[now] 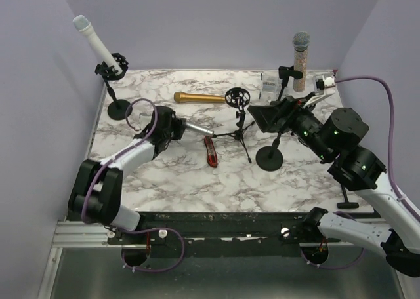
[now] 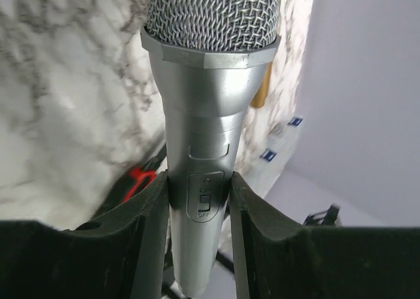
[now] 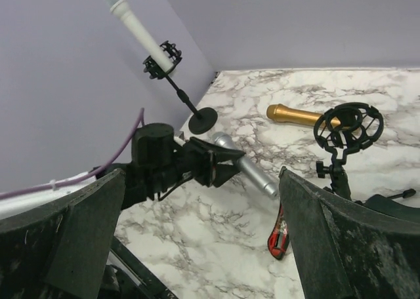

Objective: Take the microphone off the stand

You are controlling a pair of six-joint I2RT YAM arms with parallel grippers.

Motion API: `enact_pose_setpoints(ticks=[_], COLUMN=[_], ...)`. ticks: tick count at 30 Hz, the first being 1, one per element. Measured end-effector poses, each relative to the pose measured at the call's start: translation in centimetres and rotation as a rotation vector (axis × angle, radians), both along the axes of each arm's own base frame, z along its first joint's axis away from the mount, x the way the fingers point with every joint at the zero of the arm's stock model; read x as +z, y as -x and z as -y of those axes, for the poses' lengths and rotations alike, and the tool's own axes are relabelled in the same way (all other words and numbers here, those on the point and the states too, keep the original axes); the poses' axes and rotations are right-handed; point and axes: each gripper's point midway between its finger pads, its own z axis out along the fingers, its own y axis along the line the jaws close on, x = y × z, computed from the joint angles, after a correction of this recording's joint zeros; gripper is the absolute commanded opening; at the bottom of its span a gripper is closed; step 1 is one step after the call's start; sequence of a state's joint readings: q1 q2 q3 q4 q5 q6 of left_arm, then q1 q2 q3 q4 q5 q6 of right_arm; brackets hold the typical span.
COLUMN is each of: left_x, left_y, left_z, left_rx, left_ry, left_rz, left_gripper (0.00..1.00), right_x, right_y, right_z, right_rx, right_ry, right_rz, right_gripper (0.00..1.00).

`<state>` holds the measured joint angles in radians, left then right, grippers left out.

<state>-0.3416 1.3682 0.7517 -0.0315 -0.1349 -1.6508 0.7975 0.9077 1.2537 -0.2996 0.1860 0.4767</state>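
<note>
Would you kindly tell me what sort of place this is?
Likely a robot test cell: plain lilac walls enclose a marble tabletop, and the left tool, on a table-mounted arm, holds a silver microphone.

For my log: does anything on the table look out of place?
Two things lie loose on the table: a gold microphone on its side near the back, and a red item flat beside the tripod stand, whose shock mount is empty. The left hand holds a silver microphone. Nothing looks spilled or broken.

Satin silver metal microphone [image 2: 200,141] with wire-mesh head; glossy marble-patterned table [image 1: 197,178].
</note>
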Motion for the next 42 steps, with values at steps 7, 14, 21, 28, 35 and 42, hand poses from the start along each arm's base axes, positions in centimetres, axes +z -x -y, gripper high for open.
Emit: enact_pose_setpoints(ticks=[7,14,21,28,35,42], left_x=[-2.1,-3.6,-5.7,-7.9,-6.2,-5.4], left_y=[-8.2,-12.4,-13.0,-13.1,-14.2,-14.4], left_z=[1.8,2.3,2.1,2.2,2.9,4.2], left_rx=[0.164,0.276,0.305,0.308,0.289,0.200], left_ry=[0.121,0.152,0.097,0.059,0.079,0.093], left_rz=[-0.041,-0.089,-0.134,-0.182,-0.153,-0.116], left_gripper=[0.00,0.10,0.23,0.55,0.90,0.99], right_x=[0.5,0.5,-0.5,-1.6,-2.3,-4.2], right_y=[0.9,1.4,1.0,0.6,0.3,-0.1], right_z=[2.3,4.2,4.9,5.1,5.1,6.6], right_rx=[-0.051,-0.106,-0.145,-0.167,-0.175,-0.254], right_ry=[-0.002,0.008,0.046,0.077,0.100,0.182], right_rz=[0.014,0.030,0.025,0.015,0.000,-0.050], right_gripper=[1.00,1.00,1.00,1.00,1.00,1.00])
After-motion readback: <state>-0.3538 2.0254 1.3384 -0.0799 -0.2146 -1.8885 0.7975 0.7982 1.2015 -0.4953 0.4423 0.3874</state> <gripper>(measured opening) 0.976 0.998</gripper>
